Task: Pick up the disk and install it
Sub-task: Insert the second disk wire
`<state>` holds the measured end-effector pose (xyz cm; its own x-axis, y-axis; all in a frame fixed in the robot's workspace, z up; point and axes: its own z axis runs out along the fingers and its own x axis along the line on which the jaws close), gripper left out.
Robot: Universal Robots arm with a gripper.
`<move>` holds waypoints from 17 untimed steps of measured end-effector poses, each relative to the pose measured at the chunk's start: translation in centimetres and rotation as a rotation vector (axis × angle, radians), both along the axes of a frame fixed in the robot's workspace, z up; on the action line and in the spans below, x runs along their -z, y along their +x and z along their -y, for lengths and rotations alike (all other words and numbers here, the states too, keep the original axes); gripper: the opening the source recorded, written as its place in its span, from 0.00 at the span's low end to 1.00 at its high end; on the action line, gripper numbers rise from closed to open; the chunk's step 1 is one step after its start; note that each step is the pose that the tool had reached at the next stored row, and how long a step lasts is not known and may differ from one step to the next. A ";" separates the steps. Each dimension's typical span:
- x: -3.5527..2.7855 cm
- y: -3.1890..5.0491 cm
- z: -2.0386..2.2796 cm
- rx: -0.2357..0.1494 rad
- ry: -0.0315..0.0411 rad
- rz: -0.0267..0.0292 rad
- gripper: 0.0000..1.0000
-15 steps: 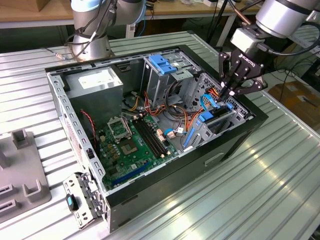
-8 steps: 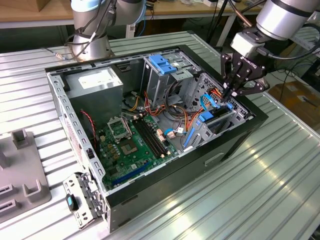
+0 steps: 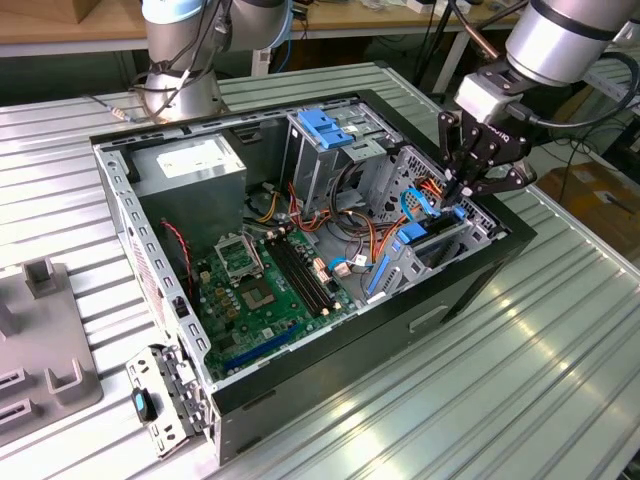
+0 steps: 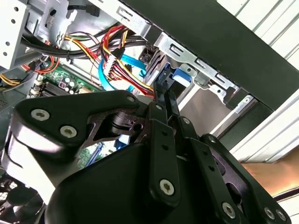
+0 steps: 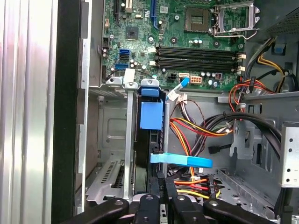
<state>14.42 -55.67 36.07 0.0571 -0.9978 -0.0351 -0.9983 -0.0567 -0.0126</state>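
The gripper (image 3: 462, 192) hangs over the open computer case (image 3: 480, 270) at the 3 o'clock side of the exterior view, above the drive bay (image 3: 440, 243) at the case's front edge. Its black fingers (image 5: 163, 196) are drawn close together and pinch the upper edge of the disk (image 5: 150, 116), which stands on edge inside the bay. In the first wrist view the disk's blue carrier rail runs toward 12 o'clock from the fingertips, between two upright grey metal bay walls (image 5: 128, 140). In the second wrist view the fingertips (image 4: 164, 91) meet on the blue end of the disk (image 4: 180, 77), just beside the bay's silver slotted rail (image 4: 196, 58).

A flat blue cable (image 5: 182, 161) crosses just beside the disk, near the fingers. A bundle of red, yellow and orange wires (image 5: 201, 128) lies at the 3 o'clock side of the bay in the first wrist view.

The green motherboard (image 3: 270, 280) covers the floor of the case at the centre of the exterior view. A tall grey cage with a blue bracket (image 3: 325, 125) on top stands at 12 o'clock of the motherboard. The grey power supply (image 3: 190, 165) sits at 10 o'clock. The case rests on a ribbed metal table (image 3: 540, 380). A grey fixture (image 3: 40, 350) lies at 8 o'clock.
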 end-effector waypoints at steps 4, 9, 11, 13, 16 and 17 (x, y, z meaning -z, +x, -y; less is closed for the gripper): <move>0.05 -0.18 0.00 0.000 0.0001 0.0000 0.16; 0.31 -0.24 0.00 0.000 0.0001 0.0000 0.16; 0.43 -0.24 0.00 0.000 0.0020 0.0000 0.16; 0.56 -0.24 0.00 -0.001 0.0026 0.0000 0.16; 0.68 -0.23 0.00 -0.003 0.0020 0.0000 0.16; 0.73 -0.22 0.00 -0.003 0.0022 0.0000 0.16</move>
